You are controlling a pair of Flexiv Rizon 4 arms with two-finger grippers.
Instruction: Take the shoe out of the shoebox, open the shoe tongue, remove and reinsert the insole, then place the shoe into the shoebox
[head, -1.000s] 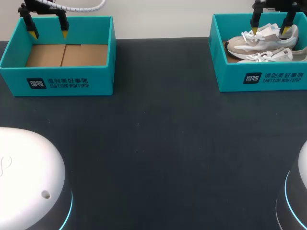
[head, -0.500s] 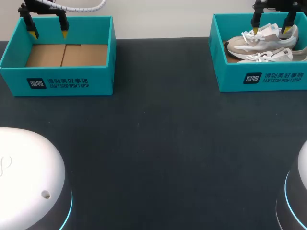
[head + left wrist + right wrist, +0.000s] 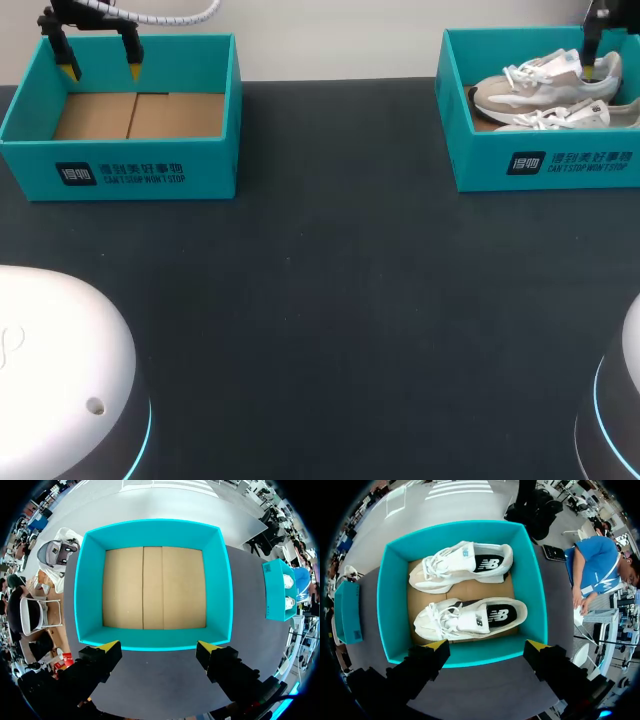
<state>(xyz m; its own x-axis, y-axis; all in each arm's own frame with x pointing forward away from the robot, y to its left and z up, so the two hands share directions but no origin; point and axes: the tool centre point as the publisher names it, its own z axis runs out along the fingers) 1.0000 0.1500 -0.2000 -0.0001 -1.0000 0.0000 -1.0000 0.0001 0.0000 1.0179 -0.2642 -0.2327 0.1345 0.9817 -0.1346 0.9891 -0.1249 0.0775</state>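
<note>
Two white and beige shoes lie soles down in the teal shoebox [image 3: 545,160] at the far right, one [image 3: 462,567] behind the other [image 3: 470,617]. In the head view they show as a far shoe [image 3: 540,85] and a near shoe [image 3: 565,115]. My right gripper [image 3: 487,649] hangs open above the box's near wall [image 3: 465,655], holding nothing. The head view shows only one of its fingers [image 3: 589,58], over the far shoe's heel. My left gripper [image 3: 101,70] stands open over a second teal box [image 3: 120,170] at the far left, which holds only a cardboard floor [image 3: 155,587].
Dark table [image 3: 330,300] spreads between the two boxes and toward me. Both arm bases sit at the near corners, the left base [image 3: 55,370] and the right base [image 3: 615,410]. The left wrist view shows the shoebox [image 3: 277,590] far to the side.
My right gripper has shifted to the right over the shoebox, so one finger has left the head view. The left arm has not moved.
</note>
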